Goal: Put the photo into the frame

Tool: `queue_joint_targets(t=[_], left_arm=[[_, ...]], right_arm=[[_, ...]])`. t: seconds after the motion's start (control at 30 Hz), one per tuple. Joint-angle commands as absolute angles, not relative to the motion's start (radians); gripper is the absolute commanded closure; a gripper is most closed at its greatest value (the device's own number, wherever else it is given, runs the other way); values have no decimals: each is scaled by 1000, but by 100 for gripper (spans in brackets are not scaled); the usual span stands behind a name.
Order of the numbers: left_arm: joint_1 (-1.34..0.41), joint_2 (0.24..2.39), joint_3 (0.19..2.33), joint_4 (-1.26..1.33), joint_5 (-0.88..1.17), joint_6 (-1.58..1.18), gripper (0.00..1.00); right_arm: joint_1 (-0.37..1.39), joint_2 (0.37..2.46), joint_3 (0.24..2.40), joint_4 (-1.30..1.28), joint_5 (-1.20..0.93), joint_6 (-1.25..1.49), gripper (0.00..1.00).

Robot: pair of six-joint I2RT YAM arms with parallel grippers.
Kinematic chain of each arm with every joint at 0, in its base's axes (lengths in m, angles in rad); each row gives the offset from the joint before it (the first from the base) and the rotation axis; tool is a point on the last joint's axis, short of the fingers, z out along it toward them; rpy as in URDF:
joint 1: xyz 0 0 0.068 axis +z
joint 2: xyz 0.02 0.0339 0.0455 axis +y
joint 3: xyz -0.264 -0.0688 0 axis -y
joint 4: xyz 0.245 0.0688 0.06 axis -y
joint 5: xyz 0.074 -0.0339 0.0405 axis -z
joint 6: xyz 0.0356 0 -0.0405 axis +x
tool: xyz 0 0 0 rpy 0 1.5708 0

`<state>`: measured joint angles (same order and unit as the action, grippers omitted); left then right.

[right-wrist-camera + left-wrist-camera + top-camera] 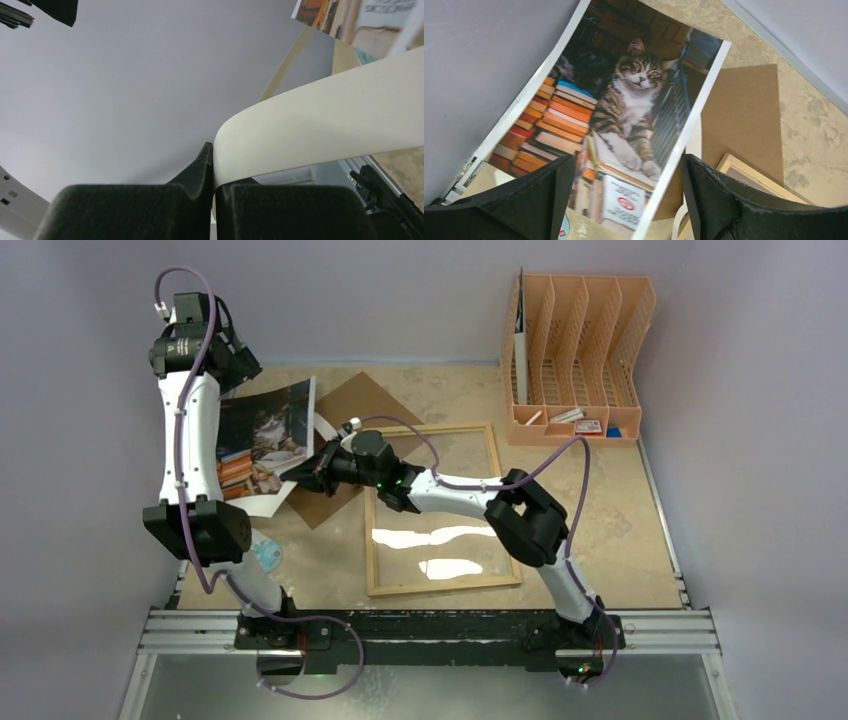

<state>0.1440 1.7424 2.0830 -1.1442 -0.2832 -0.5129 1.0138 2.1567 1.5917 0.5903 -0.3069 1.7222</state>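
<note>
Pickup stage, seemingly: left hand [624, 172] spread wide and empty, poised over the rectangular colour photo of a tabby cat among stacked books [624, 115], tilted at the far left of the tan surface [600, 530], partly over a brown fibreboard panel [744, 115], beside but not in the large light-wood picture frame [445, 587]. Right hand [212, 165] pinched fully closed on a bowed cream-white sheet [325, 130], mat or print's back unclear. Next calls for a crease-free grip on the photo's edge, then a carry across to the frame opening.

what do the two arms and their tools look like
Both arms, left arm and right arm, have white curved shells, boxy black joints and a loose purple cable. The left tool and right tool have matte black, wedge-shaped fingers.
</note>
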Motion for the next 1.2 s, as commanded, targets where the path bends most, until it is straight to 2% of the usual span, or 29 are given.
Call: queue_joint_targets(t=[0.0,0.3,0.6,1.0,1.17], left_arm=[[155,1693,2140,-1148,-250,-527,20],[154,1680,2146,-1136,-232,-545,19],[154,1669,2135,-1127,-200,-554,19],[154,1672,2089,-1085,-103,-556,19],[153,1684,2070,-1050,-43,-563,19]], right_arm=[[1039,2075,1645,662,-357,1763,100],[1041,2010,1662,612,-330,1742,100],[1032,1933,1677,432,-259,1576,100],[936,1605,1431,232,-50,1336,99],[854,1523,1431,190,-100,1223,98]])
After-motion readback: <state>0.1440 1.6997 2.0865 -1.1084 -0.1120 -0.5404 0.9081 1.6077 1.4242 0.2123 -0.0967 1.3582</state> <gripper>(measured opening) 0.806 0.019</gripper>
